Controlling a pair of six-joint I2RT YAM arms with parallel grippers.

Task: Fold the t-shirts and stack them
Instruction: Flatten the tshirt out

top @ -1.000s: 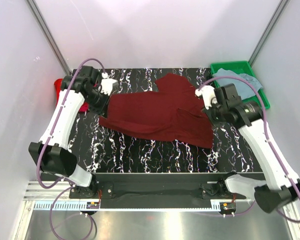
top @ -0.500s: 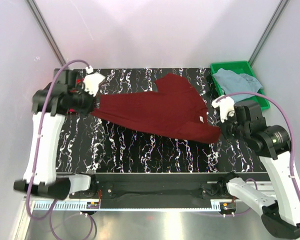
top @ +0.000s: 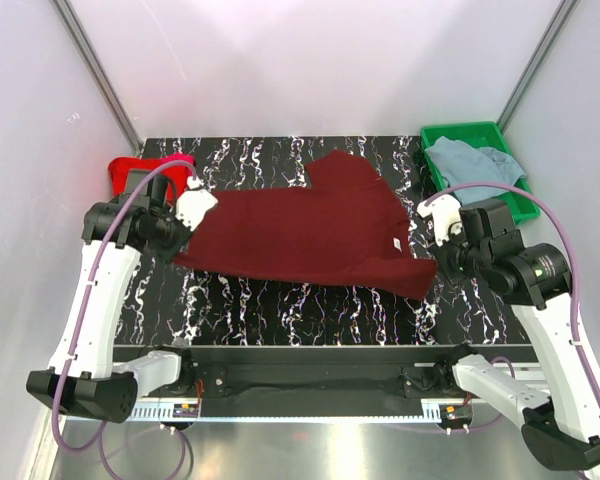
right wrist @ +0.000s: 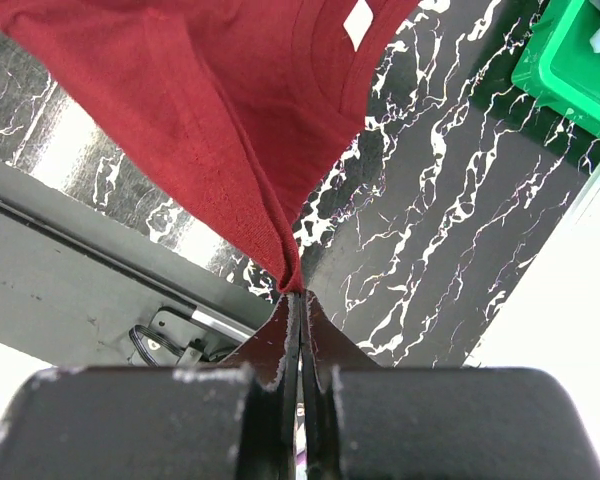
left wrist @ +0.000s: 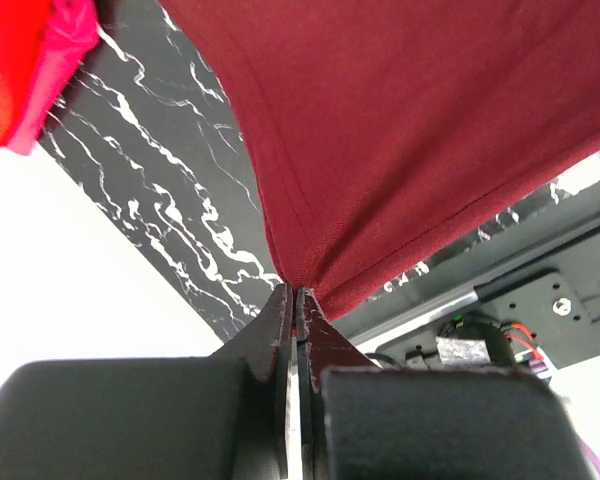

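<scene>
A dark maroon t-shirt (top: pixel 300 230) hangs stretched over the black marbled table (top: pixel 280 300), held at two corners. My left gripper (top: pixel 180 240) is shut on its left corner; the left wrist view shows the cloth (left wrist: pixel 420 130) pinched at the left gripper (left wrist: pixel 296 292). My right gripper (top: pixel 435 268) is shut on the right corner; in the right wrist view the maroon shirt (right wrist: pixel 210 120) fans out from the right gripper (right wrist: pixel 298 294), with a white neck label (right wrist: pixel 358 20) showing. A bright red and pink shirt pile (top: pixel 140 172) lies at the far left. A grey-blue shirt (top: pixel 470 162) sits in the tray.
The green plastic tray (top: pixel 520 200) stands at the table's far right corner. White enclosure walls stand close on both sides and behind. A black rail (top: pixel 300 365) runs along the table's near edge between the arm bases.
Both grippers have drawn the maroon shirt toward the near edge and apart, pulling it flatter. The left arm dropped from the back left corner, uncovering the red pile.
</scene>
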